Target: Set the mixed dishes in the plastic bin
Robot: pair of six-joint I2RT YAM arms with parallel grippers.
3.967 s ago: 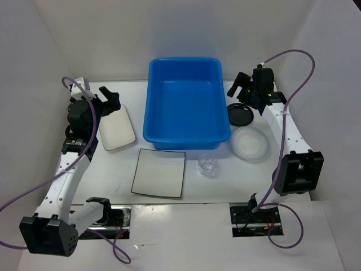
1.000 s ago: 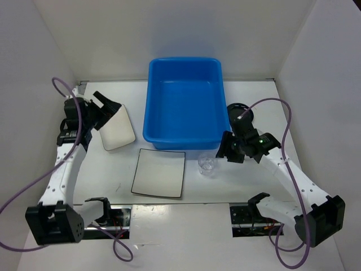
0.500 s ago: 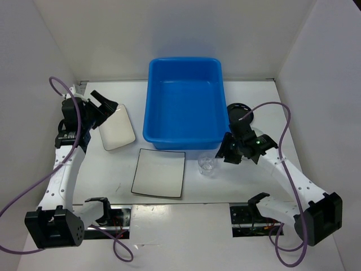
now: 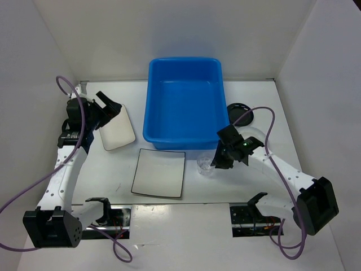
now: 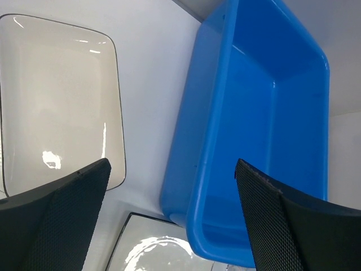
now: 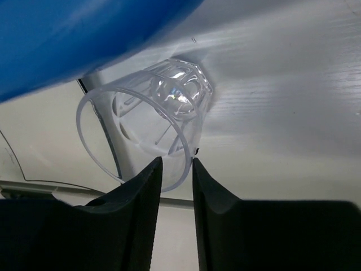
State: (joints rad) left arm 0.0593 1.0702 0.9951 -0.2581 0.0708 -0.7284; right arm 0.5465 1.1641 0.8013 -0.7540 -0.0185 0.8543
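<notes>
Here right tool (image 6: 175, 172) pinches clear faceted cup (image 6: 149, 124) rim; left tool (image 5: 169, 192) wide open.

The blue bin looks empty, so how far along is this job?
Nothing is in the plastic bin yet. The right gripper has its fingers closing on the small clear cup's rim. All five dishes remain on the table.

Two arms: white link shells, black joint housings, purple cabling.
Each arm carries a black block at the base joint and a looping purple cable. The left pincer (image 4: 105, 106) and right pincer (image 4: 213, 161) are black; the left fingers (image 5: 56, 217) show a fine mesh-textured pad surface.
</notes>
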